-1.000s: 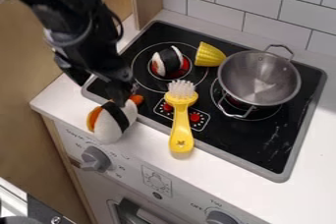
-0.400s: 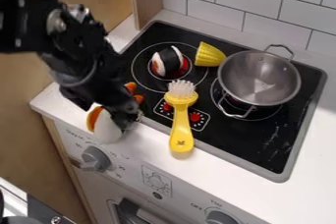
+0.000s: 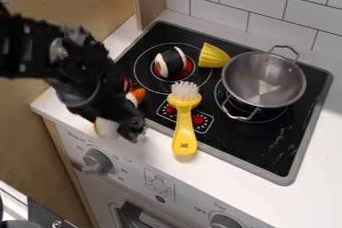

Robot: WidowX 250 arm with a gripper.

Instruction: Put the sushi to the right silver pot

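The black gripper point(image 3: 128, 126) hangs low over the counter's front left edge, pointing down. Partly behind it lies a white sushi piece point(image 3: 105, 128) with an orange end, mostly covered by the gripper. Whether the two touch is hidden. A second sushi piece point(image 3: 171, 62), white with a black band, rests on the back left burner. The silver pot point(image 3: 264, 79), with two handles, stands on the right side of the stove and looks empty inside.
A yellow brush point(image 3: 185, 122) lies across the front edge of the black stove point(image 3: 267, 142), right of the gripper. Yellow corn point(image 3: 213, 55) sits between burner and pot. An orange and white item point(image 3: 136, 95) is just behind the gripper. White tiles stand behind.
The gripper has come lower and toward the counter's front edge, now covering most of the front sushi piece and its black band. Pot, brush, corn and back sushi have stayed put.
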